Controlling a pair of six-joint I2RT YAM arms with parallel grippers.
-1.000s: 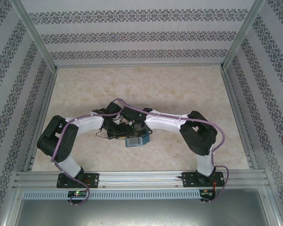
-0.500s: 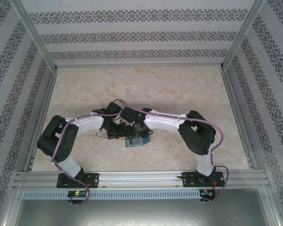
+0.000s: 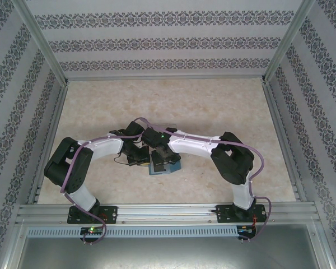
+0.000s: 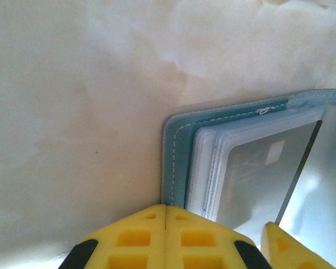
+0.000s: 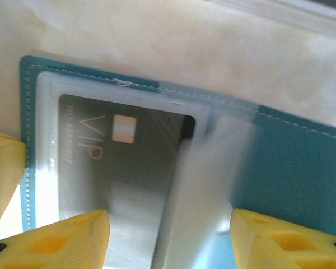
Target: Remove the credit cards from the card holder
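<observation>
On the worktop (image 4: 73,112), the left tool (image 4: 166,218) is being shown with its fingers closed together at the outer edge of the card holder (image 4: 176,145), which is lying open and flat. A grey credit card (image 5: 117,168) marked VIP is being carried inside a clear sleeve (image 5: 201,185). The right tool (image 5: 169,227) is being held open above the holder, its fingers standing wide apart.

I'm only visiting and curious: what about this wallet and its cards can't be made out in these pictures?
- Card count: in the right wrist view, cloudy sleeves blur what lies behind the grey card, and the bottom edge cuts it off.
- Top view: both wrists cover most of the card holder.
- Left wrist view: the left gripper, shut, hides where it meets the holder's edge.
</observation>
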